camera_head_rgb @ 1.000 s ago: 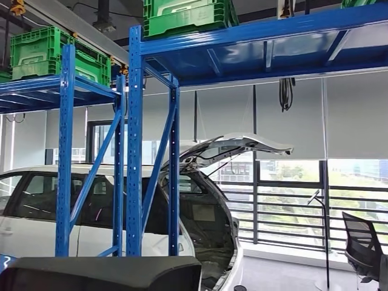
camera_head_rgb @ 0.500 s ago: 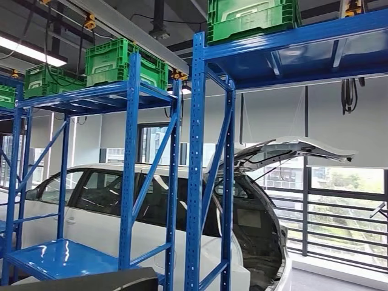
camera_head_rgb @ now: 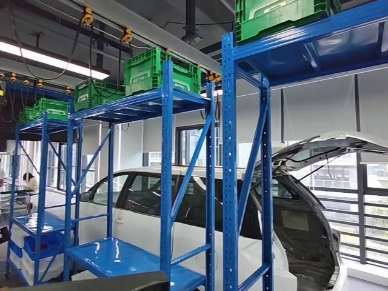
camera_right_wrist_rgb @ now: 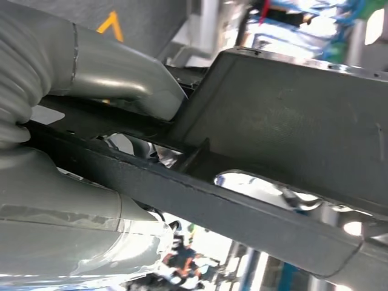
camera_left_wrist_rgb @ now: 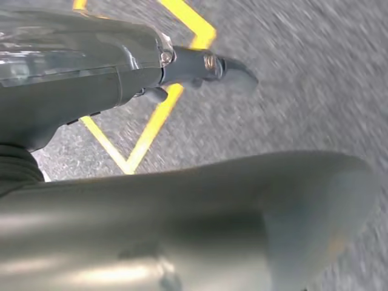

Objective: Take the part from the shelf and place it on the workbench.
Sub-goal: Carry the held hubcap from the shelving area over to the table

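Note:
A dark grey moulded part (camera_head_rgb: 91, 284) shows as a long edge along the bottom left of the head view. In the right wrist view my right hand (camera_right_wrist_rgb: 54, 200) grips this part (camera_right_wrist_rgb: 284, 115), the grey thumb (camera_right_wrist_rgb: 123, 79) pressed on one side and the fingers on the other side of a dark rib. In the left wrist view my left hand (camera_left_wrist_rgb: 91, 73) has one dark-tipped finger (camera_left_wrist_rgb: 228, 70) stretched out above the floor. A broad blurred grey surface (camera_left_wrist_rgb: 206, 218) lies beside it; whether the hand holds anything is unclear.
Blue steel shelf racks (camera_head_rgb: 167, 182) stand ahead, with green crates (camera_head_rgb: 151, 70) on top and a bare blue shelf board (camera_head_rgb: 114, 254) low down. A white car (camera_head_rgb: 192, 224) with its tailgate (camera_head_rgb: 320, 148) raised is behind them. A person (camera_head_rgb: 30, 180) is at far left. Yellow lines (camera_left_wrist_rgb: 151, 124) mark the floor.
The camera has swung left: racks and car slid right in the picture and more racks appeared at left. The dark part stays at the bottom edge.

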Robot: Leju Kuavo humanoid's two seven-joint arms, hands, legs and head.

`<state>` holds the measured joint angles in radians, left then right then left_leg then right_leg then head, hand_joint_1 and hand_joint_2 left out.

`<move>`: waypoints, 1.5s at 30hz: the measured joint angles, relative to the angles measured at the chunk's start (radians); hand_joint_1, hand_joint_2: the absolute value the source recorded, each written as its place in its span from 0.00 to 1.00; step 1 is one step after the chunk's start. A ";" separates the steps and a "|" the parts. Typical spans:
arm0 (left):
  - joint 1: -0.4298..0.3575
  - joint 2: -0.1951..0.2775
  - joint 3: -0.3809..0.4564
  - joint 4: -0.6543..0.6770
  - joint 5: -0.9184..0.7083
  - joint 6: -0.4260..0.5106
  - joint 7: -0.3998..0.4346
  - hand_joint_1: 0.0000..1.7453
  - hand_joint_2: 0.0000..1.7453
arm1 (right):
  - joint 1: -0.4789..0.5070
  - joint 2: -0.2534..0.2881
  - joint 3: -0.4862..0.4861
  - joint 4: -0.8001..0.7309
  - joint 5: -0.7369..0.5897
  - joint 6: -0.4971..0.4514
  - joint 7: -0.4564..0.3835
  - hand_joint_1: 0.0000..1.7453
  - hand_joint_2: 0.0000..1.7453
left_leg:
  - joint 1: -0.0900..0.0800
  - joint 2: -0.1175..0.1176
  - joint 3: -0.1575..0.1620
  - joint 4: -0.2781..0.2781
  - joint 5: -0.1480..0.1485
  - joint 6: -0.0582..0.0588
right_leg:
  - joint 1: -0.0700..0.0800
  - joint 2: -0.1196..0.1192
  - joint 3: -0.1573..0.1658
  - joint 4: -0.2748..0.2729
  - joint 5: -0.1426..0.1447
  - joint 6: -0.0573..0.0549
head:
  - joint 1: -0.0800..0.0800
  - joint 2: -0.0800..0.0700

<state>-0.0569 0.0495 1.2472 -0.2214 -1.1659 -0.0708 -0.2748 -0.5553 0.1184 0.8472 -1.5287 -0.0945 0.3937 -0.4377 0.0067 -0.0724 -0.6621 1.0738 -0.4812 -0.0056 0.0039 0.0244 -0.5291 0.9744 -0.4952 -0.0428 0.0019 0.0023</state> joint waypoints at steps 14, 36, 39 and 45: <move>-0.001 0.020 0.009 -0.004 -0.007 -0.001 -0.003 0.00 0.00 | 0.031 0.003 -0.004 -0.037 0.037 -0.011 -0.017 1.00 1.00 | 0.023 0.096 0.050 -0.039 0.011 0.001 | -0.009 -0.114 -0.013 0.057 -0.051 0.057 | -0.001 0.000; -0.010 0.012 0.014 -0.005 -0.042 -0.008 -0.012 0.00 0.00 | 0.026 0.027 -0.001 -0.019 0.024 0.016 -0.004 1.00 1.00 | 0.024 0.070 -0.063 0.171 -0.057 -0.038 | -0.005 -0.085 -0.013 0.020 -0.007 0.011 | 0.000 0.000; -0.014 0.007 0.005 -0.005 -0.061 -0.007 -0.015 0.00 0.00 | 0.035 0.027 0.008 -0.007 0.030 0.016 -0.017 1.00 1.00 | 0.023 0.123 0.038 -0.007 0.010 -0.036 | -0.001 -0.119 -0.014 0.030 -0.017 0.028 | 0.000 0.000; -0.014 -0.008 -0.005 -0.005 -0.071 -0.004 -0.015 0.00 0.00 | 0.048 0.027 0.026 0.004 0.031 0.015 -0.033 1.00 1.00 | 0.017 0.099 0.048 -0.044 0.018 0.010 | -0.003 -0.116 -0.018 0.065 -0.054 0.056 | 0.000 0.000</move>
<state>-0.0711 0.0413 1.2420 -0.2260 -1.2366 -0.0752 -0.2896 -0.5074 0.1449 0.8727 -1.5250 -0.0638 0.4087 -0.4704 0.0238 0.0263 -0.6145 1.0296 -0.4633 0.0046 0.0005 -0.0914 -0.5468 1.0391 -0.5490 0.0128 0.0015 0.0023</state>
